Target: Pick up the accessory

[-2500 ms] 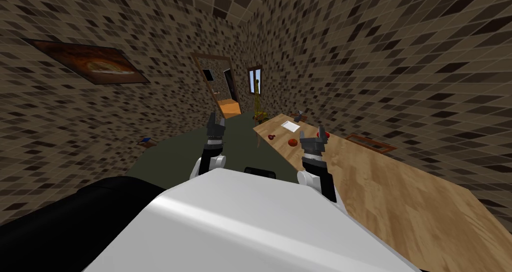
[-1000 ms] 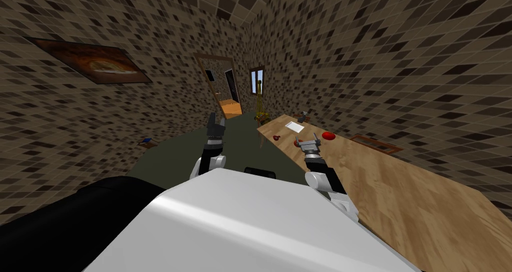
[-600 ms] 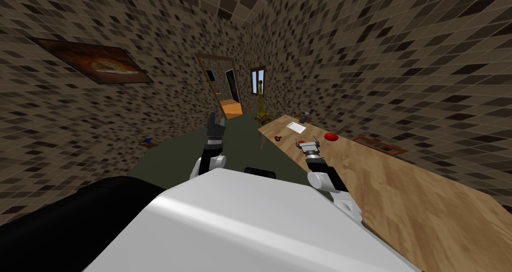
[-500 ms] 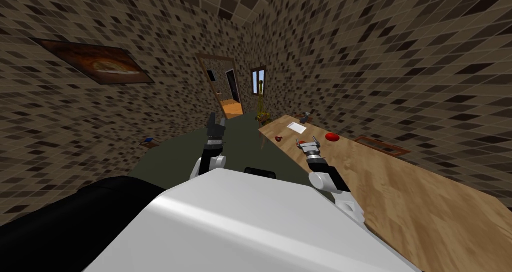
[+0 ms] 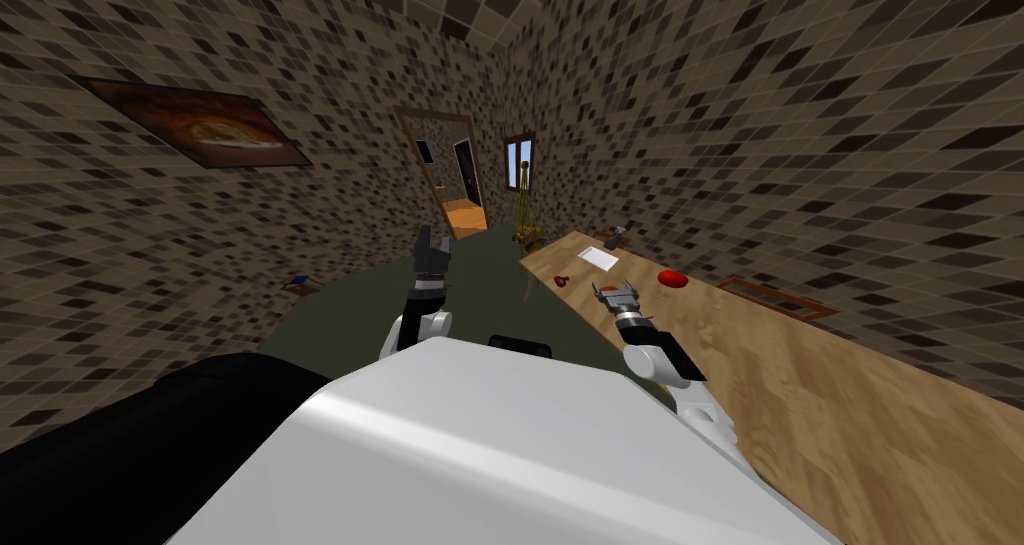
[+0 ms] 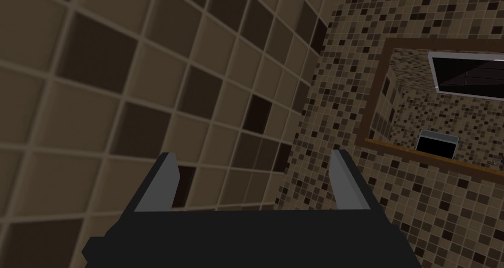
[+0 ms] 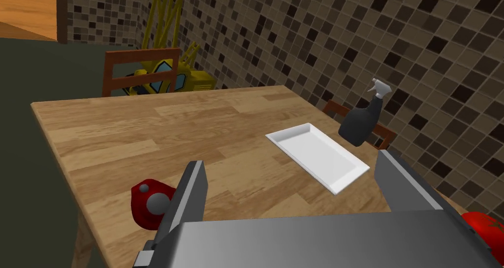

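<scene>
A small dark red accessory with a grey knob lies near the wooden table's side edge, just outside one finger of my right gripper. That gripper is open, with nothing between its fingers, and hovers over the table. In the head view the accessory sits left of and beyond the right gripper. My left gripper is open and raised beside the table over the dark floor.
A white tray and a dark spray bottle sit farther along the table. A red round thing lies right of the gripper. A wooden chair and a yellow toy excavator stand past the table's end.
My right arm has stretched forward and lower over the table. The whole head view has shifted slightly, so I have moved. The left arm holds its pose.
</scene>
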